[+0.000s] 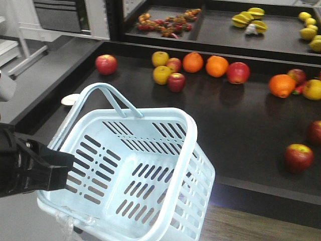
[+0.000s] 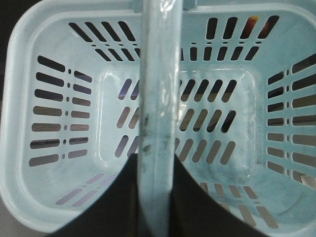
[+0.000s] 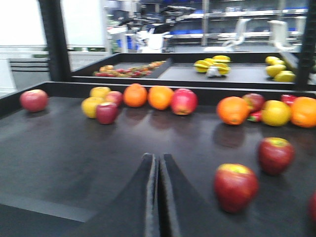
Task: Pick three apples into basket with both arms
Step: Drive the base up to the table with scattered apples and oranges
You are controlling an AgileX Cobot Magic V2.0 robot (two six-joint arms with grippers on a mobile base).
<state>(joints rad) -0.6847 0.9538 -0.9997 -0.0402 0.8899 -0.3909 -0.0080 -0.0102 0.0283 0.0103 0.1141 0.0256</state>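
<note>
Jaws of the left gripper [image 2: 155, 170] are clamped on a loop handle [image 2: 158, 74] of the basket [image 1: 188, 150], which is held tilted over the near edge of the dark table [image 1: 241, 125] from the left. The right gripper [image 3: 158, 197] is held low and level short of the table's near edge, fingers pressed together on nothing. One apple [image 3: 235, 186] is seen just right of those tips, a second apple [image 3: 275, 155] behind it, a third apple [image 3: 183, 101] beside oranges [image 3: 148, 96] at the back.

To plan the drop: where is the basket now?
Front view, lower left: the basket is tilted over the dark table's near edge, left pincer gripping its handle.
</note>
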